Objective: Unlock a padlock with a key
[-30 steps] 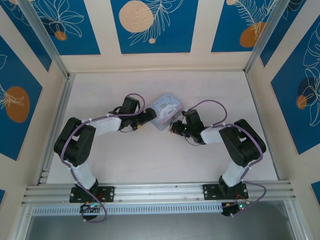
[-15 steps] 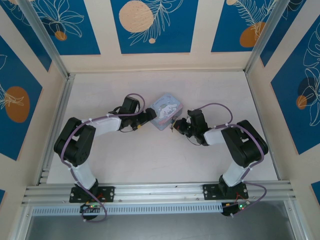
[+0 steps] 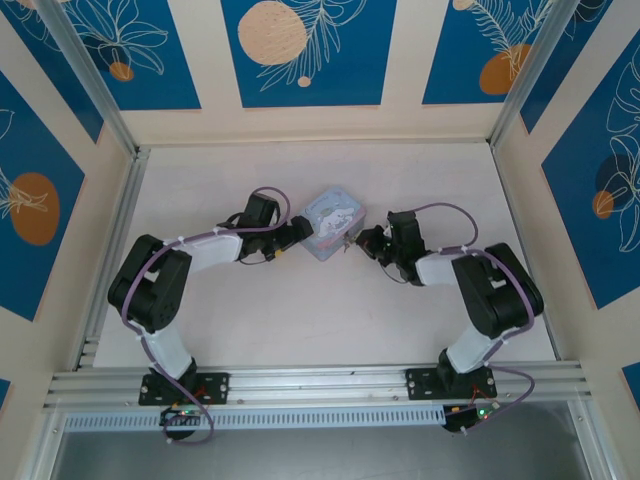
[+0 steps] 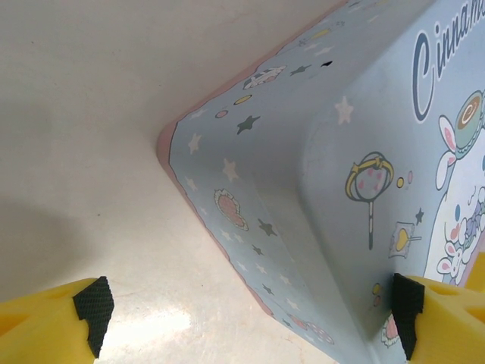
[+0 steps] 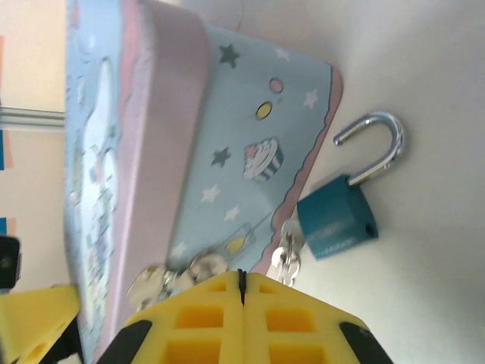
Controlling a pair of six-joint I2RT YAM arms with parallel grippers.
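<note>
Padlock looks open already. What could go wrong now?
The shut right pincer sits right by the key, which seems stuck in the padlock; pulling back might drag both. The open left pincer straddles a corner of the tin; a nudge could shove the tin onto the padlock.

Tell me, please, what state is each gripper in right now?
Left gripper: open, with the tin box corner between its fingers.
Right gripper: shut, nothing visibly held.
</note>
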